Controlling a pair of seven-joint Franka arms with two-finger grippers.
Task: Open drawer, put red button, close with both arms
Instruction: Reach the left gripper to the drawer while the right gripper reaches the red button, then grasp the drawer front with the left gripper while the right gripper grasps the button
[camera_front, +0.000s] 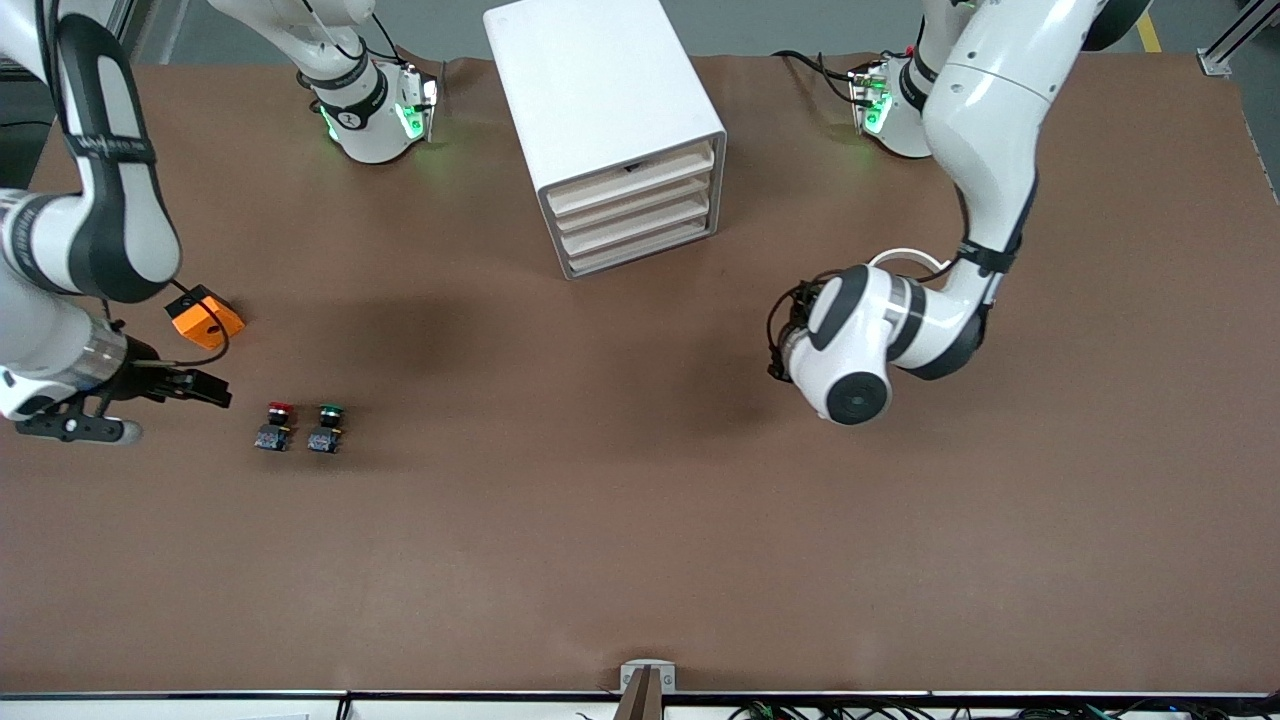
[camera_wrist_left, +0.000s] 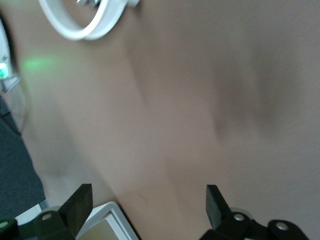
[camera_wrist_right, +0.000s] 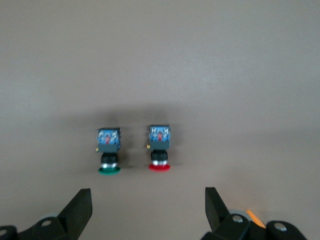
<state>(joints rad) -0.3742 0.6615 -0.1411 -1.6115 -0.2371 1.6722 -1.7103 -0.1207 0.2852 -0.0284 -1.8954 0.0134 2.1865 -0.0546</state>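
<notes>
Plainly, red button (camera_front: 277, 424) beside green button (camera_front: 327, 427)

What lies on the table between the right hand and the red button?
Nothing: bare brown table between the open right hand and the red button, clearest in the right wrist view. The green button sits beside it.

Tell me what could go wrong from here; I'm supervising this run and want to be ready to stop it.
1. The red button lies right beside the green button; the open right gripper could catch the wrong one or knock both.
2. All drawers of the cabinet look shut, and the open left gripper is not at them, so the button has nowhere to go yet.
</notes>
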